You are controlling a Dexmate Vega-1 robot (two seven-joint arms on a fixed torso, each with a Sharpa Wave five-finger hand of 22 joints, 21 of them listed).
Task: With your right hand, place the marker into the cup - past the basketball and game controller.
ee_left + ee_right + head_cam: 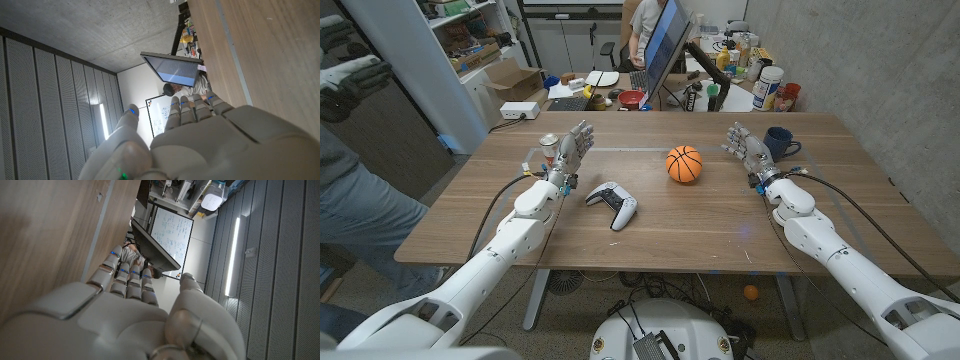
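I see a wooden table (650, 225) with a smooth, pale grain. On it sits a round orange basketball (684, 164) with black seams, near the middle. Left of it lies a white game controller (612, 205) with a dark middle, curved like a boomerang. A dark blue cup (779, 142) with a handle stands toward the far right edge, just beside my right hand (748, 150). I cannot make out the marker in any view.

My right hand stands upright on its edge, fingers apart and empty, its casing glossy white plastic with grey segments. My left hand (572, 152) is likewise raised with fingers spread, holding nothing; just behind it stands a small cylindrical can (549, 149) with a metallic top.

From the left wrist I get the smooth white shell of the left hand (200, 140), fingers extended side by side along the wood, and a dark monitor (172, 70) beyond. The right wrist shows the right hand (125, 310) the same way, plus a whiteboard (172, 240) with writing that the head view lacks.
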